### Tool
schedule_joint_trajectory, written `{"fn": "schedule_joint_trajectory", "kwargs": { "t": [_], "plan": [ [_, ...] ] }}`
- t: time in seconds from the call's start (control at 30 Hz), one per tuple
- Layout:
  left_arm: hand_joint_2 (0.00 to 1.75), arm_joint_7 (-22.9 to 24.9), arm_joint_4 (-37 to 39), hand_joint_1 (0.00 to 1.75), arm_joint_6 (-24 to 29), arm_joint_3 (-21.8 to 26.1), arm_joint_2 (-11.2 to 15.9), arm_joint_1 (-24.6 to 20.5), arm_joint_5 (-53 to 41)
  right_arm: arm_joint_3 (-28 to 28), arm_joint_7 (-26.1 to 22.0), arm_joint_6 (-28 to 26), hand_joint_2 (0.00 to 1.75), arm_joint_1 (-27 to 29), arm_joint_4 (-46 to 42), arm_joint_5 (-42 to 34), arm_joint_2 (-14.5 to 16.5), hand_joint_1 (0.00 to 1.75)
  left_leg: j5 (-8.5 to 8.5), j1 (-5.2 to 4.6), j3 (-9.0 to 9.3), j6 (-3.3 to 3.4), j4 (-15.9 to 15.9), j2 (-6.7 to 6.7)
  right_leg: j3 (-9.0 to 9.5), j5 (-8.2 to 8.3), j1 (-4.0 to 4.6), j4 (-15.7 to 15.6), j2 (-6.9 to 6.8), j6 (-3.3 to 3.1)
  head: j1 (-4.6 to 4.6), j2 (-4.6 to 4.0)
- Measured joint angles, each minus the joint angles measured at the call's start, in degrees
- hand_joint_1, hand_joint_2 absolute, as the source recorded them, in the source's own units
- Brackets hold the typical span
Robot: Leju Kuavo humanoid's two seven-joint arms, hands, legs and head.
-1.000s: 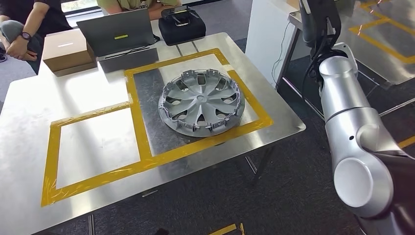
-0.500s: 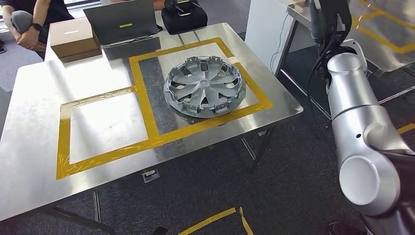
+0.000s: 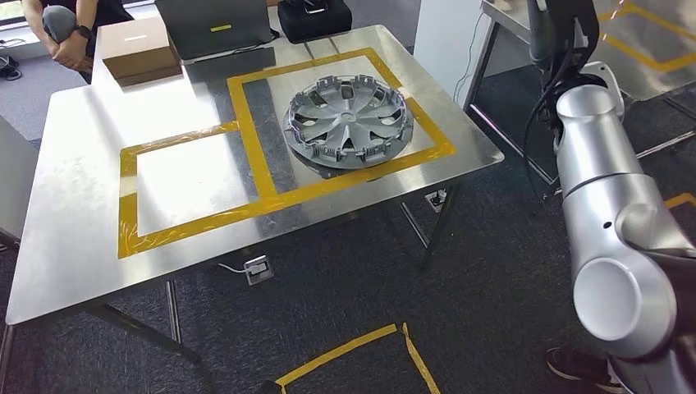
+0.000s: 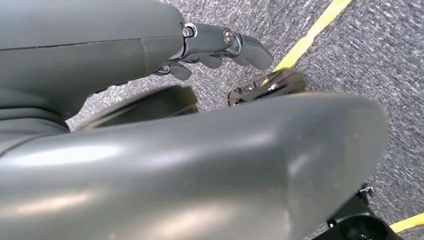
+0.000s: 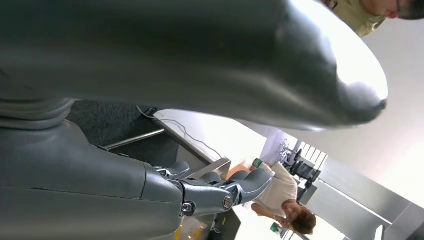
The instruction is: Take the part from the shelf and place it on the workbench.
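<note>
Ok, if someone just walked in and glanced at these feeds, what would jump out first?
The silver wheel cover lying flat inside the larger yellow-taped square on the steel workbench. Next, the robot's silver right arm rising along the right edge of the head view. The left robot hand hangs empty over grey carpet.

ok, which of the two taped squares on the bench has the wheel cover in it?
The larger yellow-taped square, on the robot's right and farther back. The wheel cover lies inside it; the smaller taped square beside it holds only bare metal.
</note>
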Motion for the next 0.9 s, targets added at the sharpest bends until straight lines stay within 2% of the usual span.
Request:
{"fn": "schedule_joint_trajectory", "kwargs": {
  "t": [0.07,0.1,0.13,0.17,0.2,0.23,0.27,0.3,0.33,0.37,0.4,0.43,0.47,0.5,0.57,0.6,0.63,0.67,0.73,0.77,0.8,0.83,0.87,0.9],
  "plan": [
    [0.00,0.0,0.0,0.00,0.0,0.0,0.0,0.1,0.2,0.0,0.0,0.0,0.00,-0.2,0.0,0.0,-0.1,0.00,0.79,-0.15,-0.64,1.13,-0.4,0.04,-0.01,0.84,-0.19,-0.4,0.02,0.80,-0.02,0.00],
    [0.00,0.0,0.0,0.00,0.0,0.0,0.0,0.0,0.3,0.0,0.1,0.1,0.00,-0.2,0.0,0.0,-0.2,0.00,1.48,-0.14,-1.13,1.70,-0.5,0.14,-0.33,0.15,-0.28,-0.1,0.06,1.10,0.00,0.00],
    [0.00,0.0,0.0,0.00,0.1,0.0,0.0,0.0,0.4,0.0,0.1,0.1,0.00,-0.3,0.0,0.0,-0.3,0.00,2.31,-0.07,-1.80,2.20,-0.6,0.26,-0.94,-1.70,-0.33,1.2,0.09,1.33,0.09,0.00],
    [0.00,0.0,0.0,0.00,0.1,0.0,0.0,0.0,0.4,0.0,0.1,0.1,0.00,-0.3,0.0,0.0,-0.4,0.00,3.17,-0.02,-2.58,2.59,-0.6,0.36,-1.81,-4.54,-0.33,3.7,0.13,1.46,0.22,0.00],
    [0.00,0.0,0.0,0.00,0.1,0.0,0.0,0.0,0.4,0.0,0.1,0.1,0.00,-0.4,0.0,0.0,-0.4,0.00,3.95,-0.09,-3.52,2.84,-0.6,0.37,-2.78,-7.68,-0.25,7.3,0.14,1.56,0.34,0.00],
    [0.00,0.0,0.0,0.00,0.1,0.0,0.0,0.0,0.4,0.0,0.1,0.1,0.00,-0.4,0.0,0.0,-0.5,0.00,4.75,-0.19,-4.50,2.99,-0.6,0.40,-3.62,-10.11,-0.19,11.2,0.15,1.63,0.42,0.00],
    [0.00,0.0,0.0,0.00,0.1,0.0,0.0,0.0,0.4,0.0,0.1,0.1,0.00,-0.3,0.1,0.0,-0.5,0.00,5.52,-0.33,-5.49,3.09,-0.6,0.42,-4.03,-11.21,-0.09,14.6,0.15,1.62,0.44,0.00],
    [0.00,0.0,0.0,0.00,0.2,0.0,0.0,0.0,0.5,0.0,0.1,0.1,0.00,-0.3,0.1,0.0,-0.5,0.00,6.30,-0.48,-6.49,3.14,-0.5,0.44,-3.74,-10.98,0.02,16.5,0.15,1.48,0.46,0.00],
    [0.00,-0.1,0.0,0.00,0.3,0.0,0.0,0.1,0.5,0.0,0.1,0.1,0.00,-0.3,0.1,-0.1,-0.5,0.00,7.07,-0.63,-7.50,3.15,-0.5,0.45,-2.49,-9.77,0.17,16.5,0.16,1.21,0.48,0.00],
    [0.00,-0.1,0.0,0.00,0.4,0.0,0.0,0.1,0.5,0.0,0.1,0.1,0.00,-0.3,0.1,-0.1,-0.5,0.00,7.82,-0.76,-8.40,3.13,-0.5,0.44,-0.21,-8.40,0.39,14.6,0.17,0.80,0.48,0.00],
    [0.00,-0.2,0.0,0.00,0.5,0.0,0.0,0.1,0.6,0.0,0.1,0.1,0.00,-0.3,0.0,-0.2,-0.5,0.00,8.50,-0.84,-9.11,3.07,-0.4,0.42,2.92,-8.00,0.71,11.0,0.18,0.20,0.48,0.00],
    [0.00,-0.2,0.0,0.00,0.6,0.0,-0.1,0.1,0.7,0.0,0.1,0.1,0.00,-0.3,-0.1,-0.2,-0.4,0.00,9.09,-0.96,-9.66,2.91,-0.4,0.39,6.20,-8.60,1.02,6.6,0.16,-0.39,0.45,0.00],
    [0.00,-0.3,0.0,0.00,0.6,0.0,-0.1,0.1,0.7,0.0,0.0,0.1,0.00,-0.4,-0.2,-0.2,-0.3,0.00,9.69,-0.98,-9.91,2.66,-0.5,0.37,8.60,-9.37,1.35,3.2,0.14,-0.85,0.38,0.00],
    [0.00,-0.3,0.0,0.00,0.6,0.0,-0.1,0.1,0.8,0.0,0.0,0.1,0.00,-0.5,-0.4,-0.2,-0.3,0.00,10.27,-0.92,-10.03,2.35,-0.6,0.36,10.05,-10.19,1.61,0.9,0.12,-1.22,0.38,0.00],
    [0.00,-0.4,0.0,0.00,0.6,0.0,-0.1,0.1,0.8,0.0,-0.1,0.0,0.00,-0.6,-0.5,-0.4,-0.2,0.00,11.38,-0.78,-10.20,1.65,-1.2,0.35,10.17,-9.49,1.69,-0.5,0.05,-1.67,0.44,0.00],
    [0.00,-0.5,0.0,0.00,0.7,0.0,0.0,0.1,0.8,0.0,-0.1,0.0,0.00,-0.7,-0.5,-0.5,-0.2,0.00,11.15,-0.72,-10.46,1.34,-1.1,0.28,9.96,-8.93,1.52,-0.9,-0.02,-1.99,0.52,0.00],
    [0.00,-0.6,0.0,0.00,0.7,0.0,0.0,0.2,0.7,0.0,-0.1,0.0,0.00,-0.7,-0.5,-0.6,-0.1,0.00,9.95,-0.70,-10.90,1.02,-0.4,0.21,9.58,-8.21,1.30,-1.3,-0.10,-2.31,0.42,0.00],
    [0.00,-0.7,0.0,0.00,0.9,0.0,0.0,0.2,0.6,0.0,-0.1,0.0,0.00,-0.8,-0.4,-0.7,-0.1,0.00,7.68,-0.61,-11.64,0.67,1.6,0.16,9.06,-7.51,1.04,-1.6,-0.19,-2.51,0.32,0.00],
    [0.00,-1.0,0.0,0.00,1.2,0.0,0.0,0.3,0.5,0.0,-0.1,0.0,0.00,-0.8,-0.4,-0.8,-0.1,0.00,2.42,-0.23,-13.49,-0.03,8.3,0.13,7.58,-6.18,0.84,-1.6,-0.20,-2.60,0.07,0.00],
    [0.00,-1.0,0.0,0.00,1.3,0.0,0.1,0.3,0.5,0.0,-0.1,0.0,0.00,-0.7,-0.4,-0.8,-0.1,0.00,1.09,-0.01,-14.19,-0.34,11.7,0.14,6.77,-5.53,0.73,-1.6,-0.19,-2.48,0.04,0.00],
    [0.00,-1.0,0.0,0.00,1.4,0.0,0.1,0.3,0.5,0.0,-0.1,0.1,0.00,-0.6,-0.4,-0.9,-0.1,0.00,1.21,0.19,-14.29,-0.61,14.1,0.15,5.97,-4.91,0.61,-1.6,-0.18,-2.32,0.02,0.00],
    [0.00,-1.0,0.0,0.00,1.5,0.0,0.1,0.3,0.5,0.0,-0.1,0.1,0.00,-0.5,-0.4,-0.9,-0.1,0.00,2.41,0.36,-13.57,-0.83,14.7,0.16,5.17,-4.32,0.46,-1.5,-0.18,-2.09,0.00,0.00],
    [0.00,-1.0,0.0,0.00,1.6,0.0,0.2,0.3,0.4,0.0,-0.1,0.1,0.00,-0.4,-0.4,-1.0,-0.1,0.00,4.01,0.52,-11.82,-1.03,13.2,0.17,4.46,-3.79,0.28,-1.5,-0.17,-1.80,-0.02,0.00],
    [0.00,-1.0,0.0,0.00,1.7,0.0,0.2,0.3,0.4,0.0,-0.1,0.1,0.00,-0.4,-0.4,-1.0,-0.1,0.00,4.98,0.70,-9.24,-1.22,10.1,0.18,3.87,-3.33,0.14,-1.4,-0.18,-1.45,-0.04,0.00]
  ]
}}
